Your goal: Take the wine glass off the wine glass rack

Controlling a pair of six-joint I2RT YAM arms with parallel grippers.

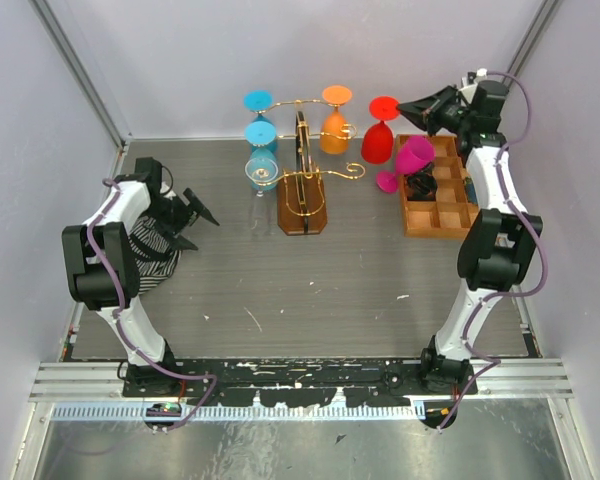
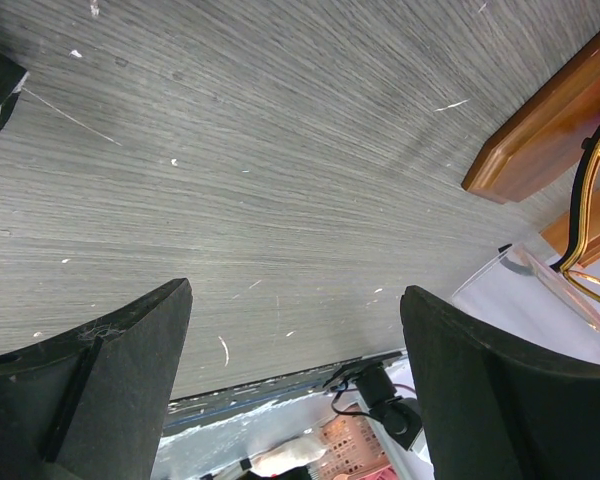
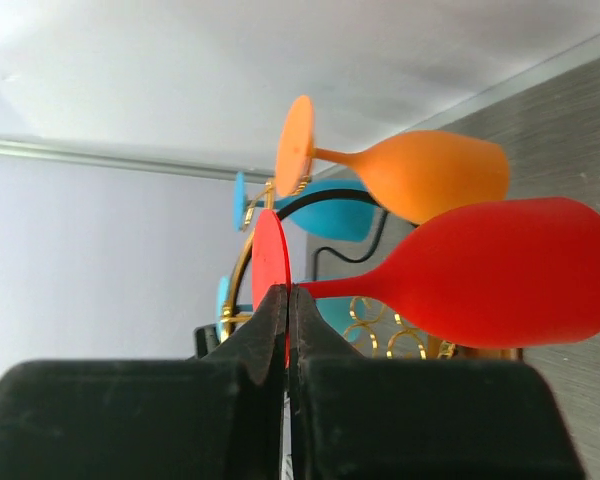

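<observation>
The wine glass rack (image 1: 302,203), gold wire on a brown wooden base, stands at the table's back middle. Blue glasses (image 1: 261,128), a clear glass (image 1: 262,170) and an orange glass (image 1: 334,128) hang from it. A red wine glass (image 1: 379,140) hangs bowl-down just right of the rack's right scroll end. My right gripper (image 1: 404,105) is shut on its foot. In the right wrist view the gripper (image 3: 288,292) pinches the red disc, with the red bowl (image 3: 500,270) to the right. My left gripper (image 1: 197,213) stands open at the left, over bare table (image 2: 295,330).
An orange-brown compartment tray (image 1: 450,212) sits at the right with a magenta glass (image 1: 412,158) tilted at its back-left corner. A black-and-white striped cloth (image 1: 155,250) lies under the left arm. The rack's base corner (image 2: 540,130) shows in the left wrist view.
</observation>
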